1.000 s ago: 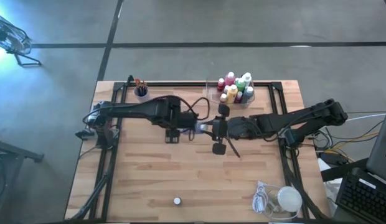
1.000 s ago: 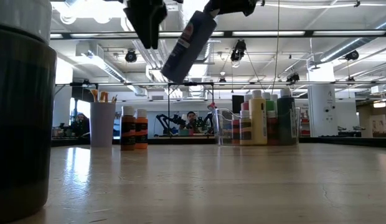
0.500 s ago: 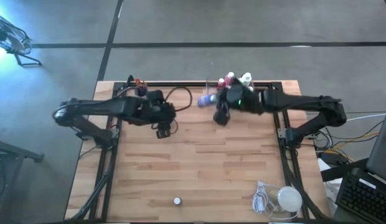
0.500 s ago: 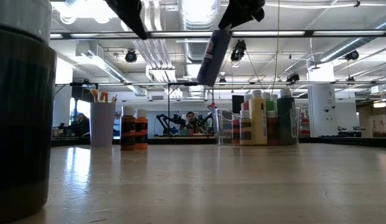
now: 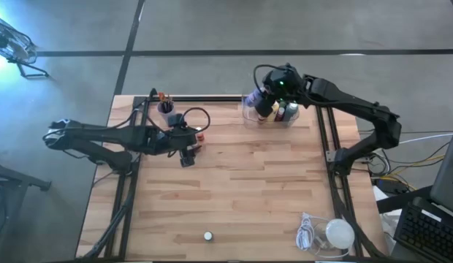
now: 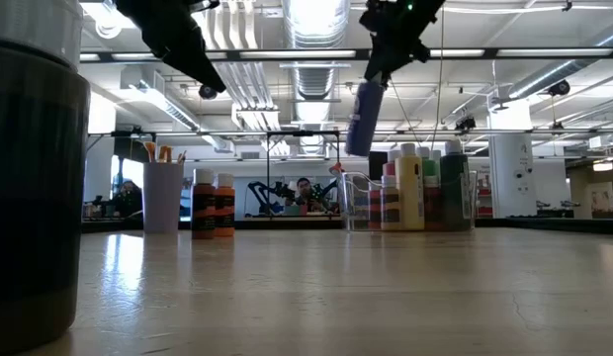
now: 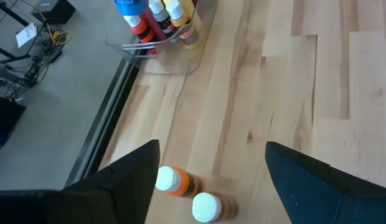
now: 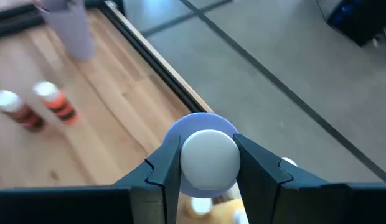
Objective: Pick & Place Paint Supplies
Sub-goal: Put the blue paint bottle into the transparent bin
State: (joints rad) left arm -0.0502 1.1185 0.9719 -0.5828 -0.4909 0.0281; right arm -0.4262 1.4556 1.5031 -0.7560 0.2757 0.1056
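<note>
My right gripper (image 5: 260, 103) is shut on a blue bottle (image 6: 364, 117) with a white cap, high over the left end of the clear tray (image 5: 269, 121) at the table's far right. Several pale-capped bottles (image 6: 415, 188) stand in that tray. My left gripper (image 5: 187, 156) hangs open in the air, just near-side of two orange bottles (image 7: 190, 193) standing on the wood left of centre. Neither bottle is touched. A purple cup (image 5: 166, 108) with paintbrushes stands at the far left. My right gripper pinches the blue bottle between its two fingers (image 8: 165, 167) by its white cap (image 8: 208, 157). The fingers come slanting down from above. The bottle hangs below them, cap up and slightly tilted, well clear of the table and above the tray's bottles.
A white round lump with a coiled cord (image 5: 335, 234) lies at the near right corner. A dark cylinder (image 6: 30, 178) stands close to the low camera at the near edge. Black rails (image 5: 331, 146) run along the table's left, right and far sides. Bare wood lies across the middle.
My right gripper has carried the blue bottle from the table's middle up and toward the far edge, over the tray; the bottle has swung from steeply tilted to nearly upright. My left gripper has drawn back toward the left edge, sinking and tipping toward the orange bottles.
</note>
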